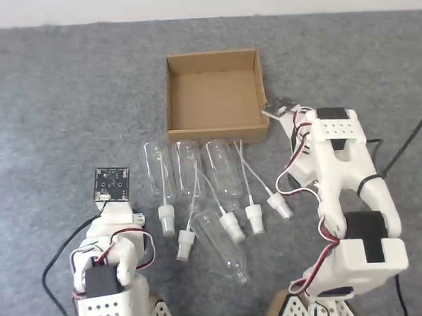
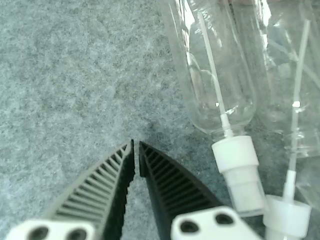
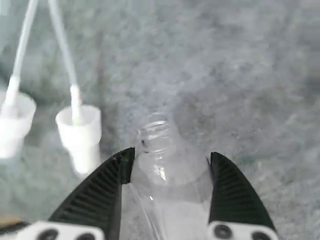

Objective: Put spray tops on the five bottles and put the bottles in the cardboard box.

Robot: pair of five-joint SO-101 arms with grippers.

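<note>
My pincer [image 2: 136, 144] has its tips pressed together on nothing, low over the grey bench [image 2: 65, 75]. Just beside it lies a clear bottle [image 2: 220, 75], with a white spray top [image 2: 240, 167] at its end. A second spray top [image 2: 287, 217] lies near the first.

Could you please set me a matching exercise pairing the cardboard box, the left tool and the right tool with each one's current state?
Things:
1. cardboard box
2. left tool
3. right tool

States:
A. shut on an uncapped bottle
B. empty
C. shut, over bare carpet

Pairs: 1-B; 2-C; 3-A
</note>
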